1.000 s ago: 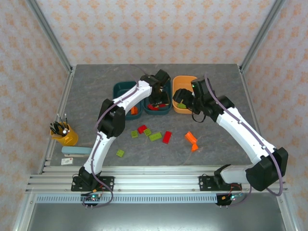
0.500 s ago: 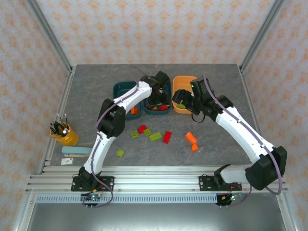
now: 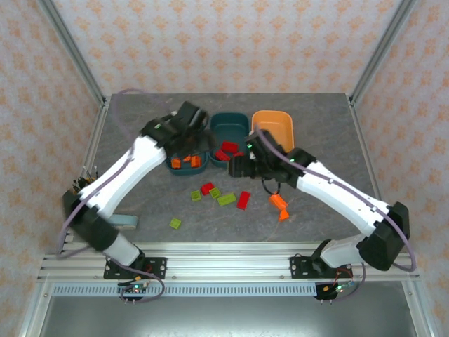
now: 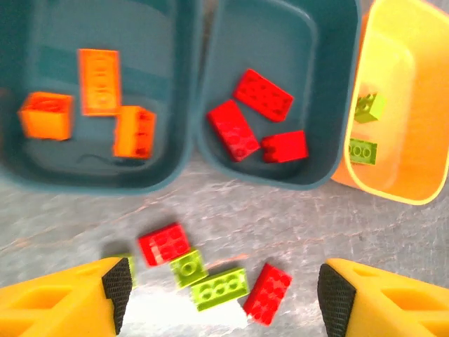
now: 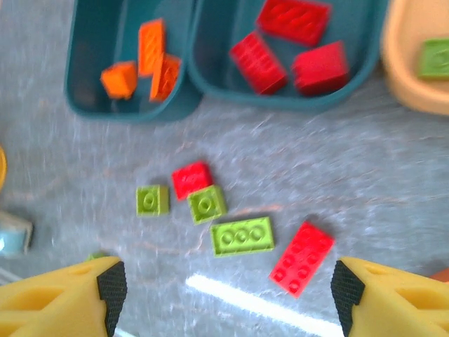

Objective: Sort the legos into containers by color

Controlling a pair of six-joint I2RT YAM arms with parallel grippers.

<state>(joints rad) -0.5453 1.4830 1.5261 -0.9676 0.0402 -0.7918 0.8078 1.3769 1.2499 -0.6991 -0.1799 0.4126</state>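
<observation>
Three containers stand in a row at the back: a left teal tub (image 3: 184, 166) (image 4: 98, 175) with three orange legos (image 4: 99, 81), a middle teal tub (image 3: 229, 125) (image 4: 280, 175) with three red legos (image 4: 263, 95), and an orange tub (image 3: 273, 126) (image 4: 410, 175) with two lime ones (image 4: 361, 151). Loose lime and red legos (image 3: 226, 199) (image 5: 242, 236) lie on the table in front, two orange ones (image 3: 278, 202) to their right. My left gripper (image 3: 193, 133) (image 4: 224, 295) hovers open over the left tub. My right gripper (image 3: 235, 167) (image 5: 228, 295) hangs open above the loose pile.
A single lime brick (image 3: 175, 223) lies near the front left. A yellow pen cup (image 3: 81, 186) and a pale blue block (image 3: 130, 221) sit at the left edge, partly behind the left arm. An aluminium rail (image 3: 224, 263) runs along the near edge.
The left arm swung left from the middle tub to the left tub and its jaws opened. The right gripper moved from the orange tub down and left, over the loose bricks.
</observation>
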